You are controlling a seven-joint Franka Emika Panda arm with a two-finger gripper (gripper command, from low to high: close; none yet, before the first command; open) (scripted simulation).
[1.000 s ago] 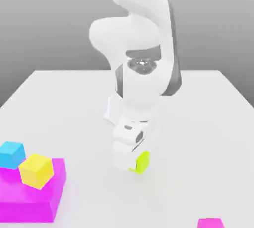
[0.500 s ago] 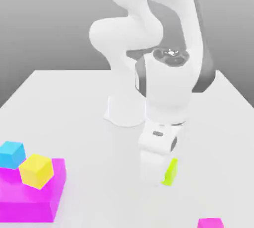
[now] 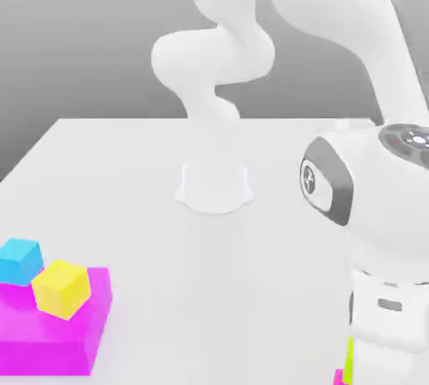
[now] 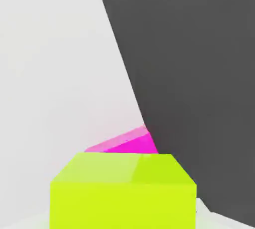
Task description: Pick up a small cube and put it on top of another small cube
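My gripper [image 3: 379,356] hangs low at the front of the exterior view's right, its white hand covering most of what lies under it. Beside the hand a sliver of the small lime cube [image 3: 348,353] shows, directly above a sliver of the small magenta cube [image 3: 338,377]. The hand view has the lime cube [image 4: 122,190] close up. The magenta cube [image 4: 127,143] peeks out just past its top edge. Whether the two cubes touch, I cannot tell.
A large flat magenta block [image 3: 50,329] lies at the front of the exterior view's left, carrying a cyan cube [image 3: 18,259] and a warmer yellow cube [image 3: 61,288]. The arm's base [image 3: 214,186] stands mid-table. In the hand view, the table edge [image 4: 130,83] runs close by the cubes.
The arm has swung from the table's middle toward the exterior view's right and front, carrying the lime cube to a spot over the small magenta cube.
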